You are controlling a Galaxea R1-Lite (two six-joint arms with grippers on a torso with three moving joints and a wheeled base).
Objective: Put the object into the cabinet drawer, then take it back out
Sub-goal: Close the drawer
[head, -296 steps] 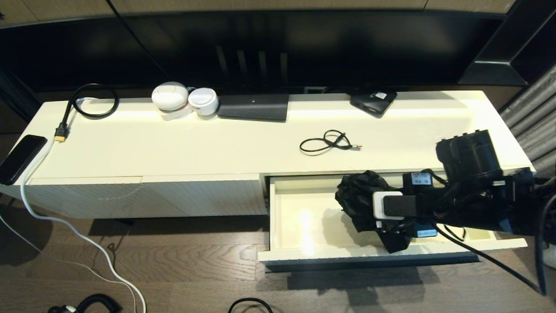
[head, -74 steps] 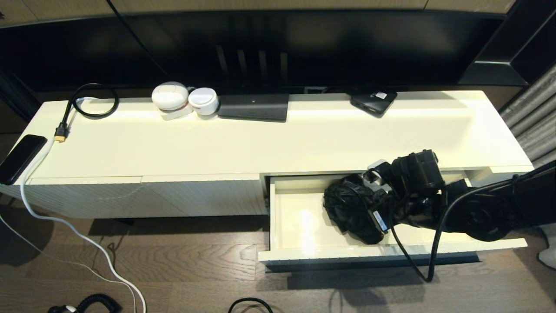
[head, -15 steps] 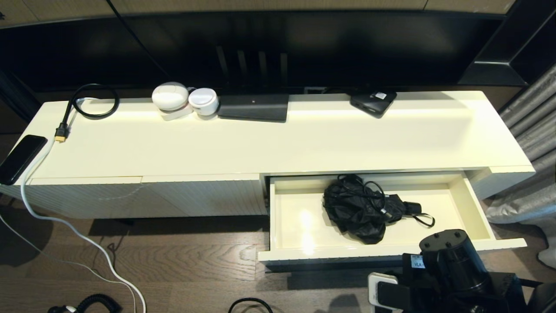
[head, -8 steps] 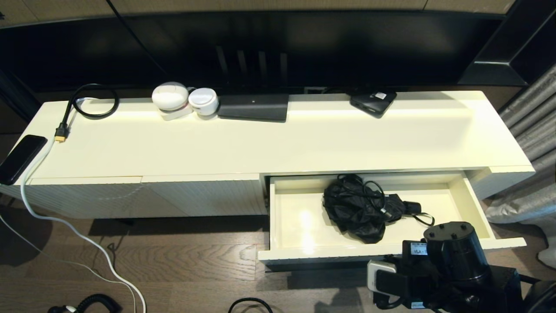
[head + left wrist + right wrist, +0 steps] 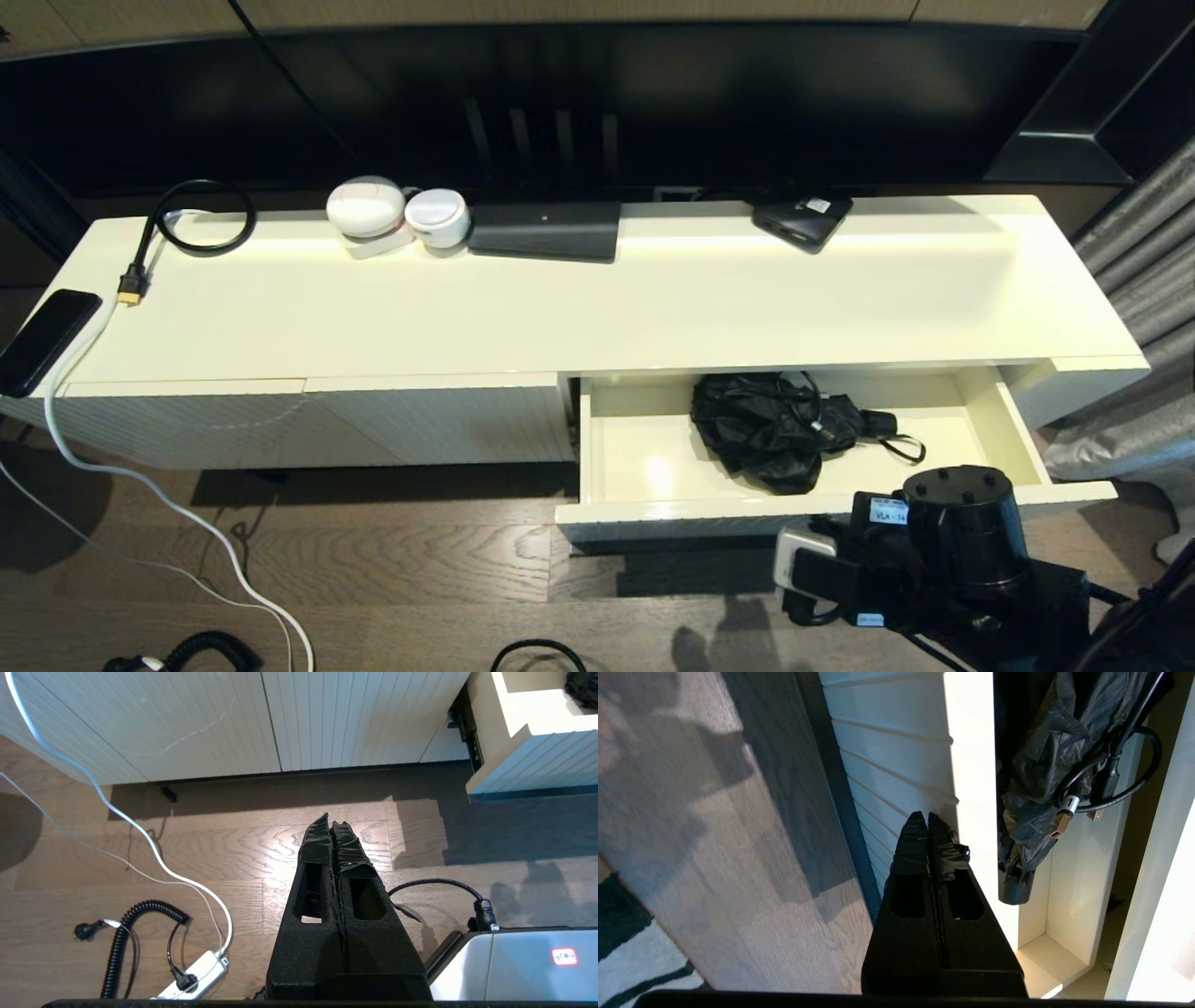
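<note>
- Right gripper (image 5: 928,817) first: fingers pressed flat together, nothing between them, tips against the ribbed front of the drawer (image 5: 896,756), low by its handle side.
- Right arm (image 5: 952,551) sits down in front of the cabinet (image 5: 597,299), just below the drawer's front lip, over the wood floor (image 5: 373,579).
- Cabinet's a long cream unit, glossy top, with ribbed handle-less panels (image 5: 308,425) on its left half.
- Drawer (image 5: 644,467) juts out on the right half, partly open, shiny cream floor catching the light.
- Inside it, toward the middle and back, lies a loosely folded black umbrella (image 5: 756,429), with a thin black cable (image 5: 812,411) looped on top of it; the wrist view shows the cable's (image 5: 1111,779) metal plug ends resting on the umbrella (image 5: 1036,765).
- Left gripper (image 5: 332,828) hangs over the floor well to the left of the drawer, fingers closed on nothing, a white cord (image 5: 154,854) and a coiled black one (image 5: 126,933) below it.
- Up on the cabinet top at the back: a flat black box (image 5: 546,229), two white round gadgets (image 5: 397,215), a small black device (image 5: 803,219).
- Far left end: a black cable loop (image 5: 201,219) and a dark phone (image 5: 42,341) at the edge.
</note>
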